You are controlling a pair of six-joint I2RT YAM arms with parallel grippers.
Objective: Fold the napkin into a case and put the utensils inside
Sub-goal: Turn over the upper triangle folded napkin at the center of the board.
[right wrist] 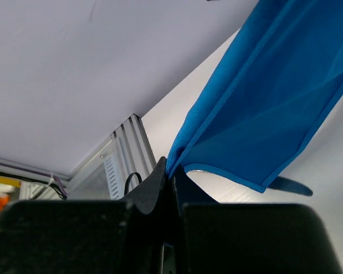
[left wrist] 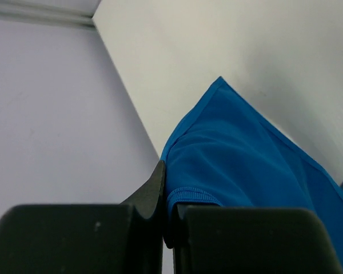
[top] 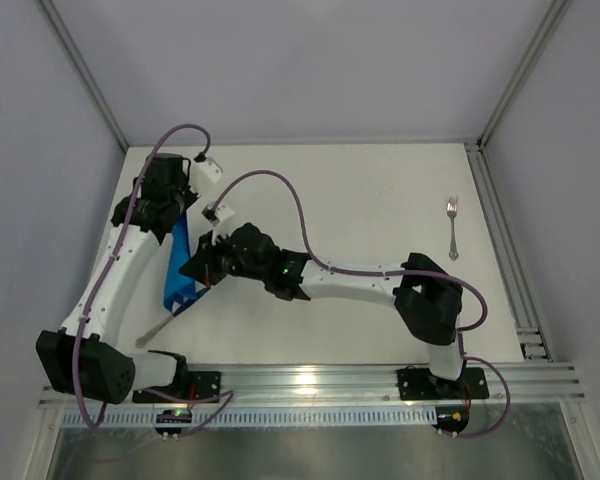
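The bright blue napkin (top: pixel 179 266) hangs as a narrow folded strip at the left of the table, lifted between both grippers. My left gripper (top: pixel 186 216) is shut on its far end, with the hem pinched between the fingers in the left wrist view (left wrist: pixel 166 191). My right gripper (top: pixel 202 270) is shut on its near right edge, and the cloth (right wrist: pixel 263 97) hangs from the closed tips (right wrist: pixel 170 171). A slim grey utensil (top: pixel 152 333) lies below the napkin's near end, its top hidden by cloth. The silver fork (top: pixel 452 228) lies far right.
Aluminium rails run along the table's right edge (top: pixel 500 230) and front edge (top: pixel 330 378). Grey enclosure walls stand close on the left, right and back. Purple cables loop over both arms.
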